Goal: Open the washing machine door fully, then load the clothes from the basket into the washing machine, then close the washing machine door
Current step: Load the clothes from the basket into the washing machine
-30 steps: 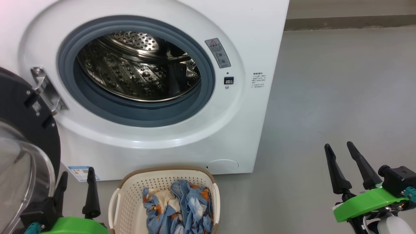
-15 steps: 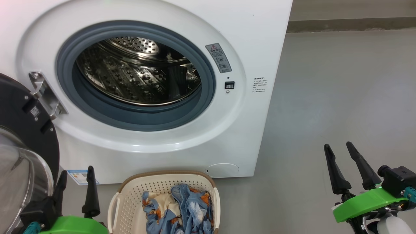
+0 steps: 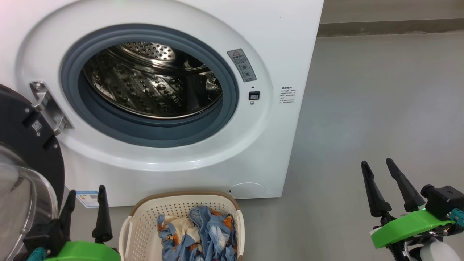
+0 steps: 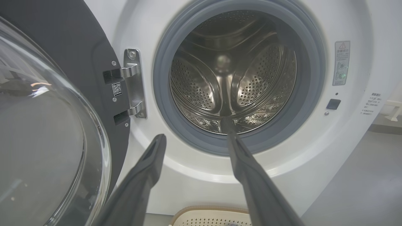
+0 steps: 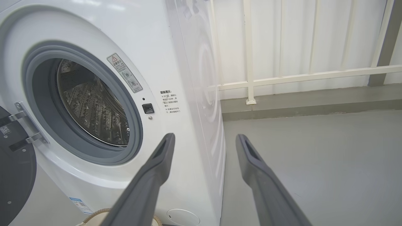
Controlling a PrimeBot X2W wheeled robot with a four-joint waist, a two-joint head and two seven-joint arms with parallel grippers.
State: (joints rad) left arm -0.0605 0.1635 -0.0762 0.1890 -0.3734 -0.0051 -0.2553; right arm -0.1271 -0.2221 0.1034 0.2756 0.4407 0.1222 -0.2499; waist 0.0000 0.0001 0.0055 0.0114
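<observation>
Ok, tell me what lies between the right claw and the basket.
Bare grey floor; the head view shows the right claw and the basket apart, nothing between them.

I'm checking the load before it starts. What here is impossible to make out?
- Head view: the basket is cut off by the bottom edge, so the full pile of clothes is unseen.
- Head and left wrist views: the washing machine door runs off the left edge; its far rim is hidden.
- Head view: print on the warning sticker is too small to read.
</observation>
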